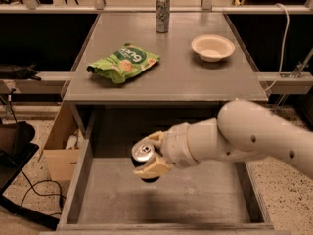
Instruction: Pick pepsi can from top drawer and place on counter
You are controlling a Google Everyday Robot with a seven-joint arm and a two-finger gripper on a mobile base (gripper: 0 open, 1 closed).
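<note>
Nearest, the top drawer point(78, 190), open below the bench point(186, 77), with a bare grey floor and a dark shadow under the load. Just above that floor, pinched between the two tan fingers point(152, 169) of the claw point(146, 155): the pepsi can point(142, 152), silver top and pull tab facing up, dark body mostly hidden by the lower finger (apparently clear of the floor, judging by the shadow). Squeezing across a smooth round wall, so liable to let the can twist or slide out on a quick swing or a slackened pinch; would then drop back into the drawer and perhaps roll toward the front rim. Next hazard, further back and higher: the bench's thin front edge point(166, 100). Risk in rising too straight: a knock of the can's top or the bulky white forearm point(254, 141) against that edge. Safer to come outward first, then up and over. Beyond, on the bench top, a green chip bag point(123, 61) at left and a cream bowl point(212, 47) at right, with open grey surface between them and toward the front. Danger of a nudge in setting down too near either, and of a toppled can in letting go while tilted. Farthest, a taller silver-grey can point(163, 13) at the back edge, well apart and unlikely to interfere.
</note>
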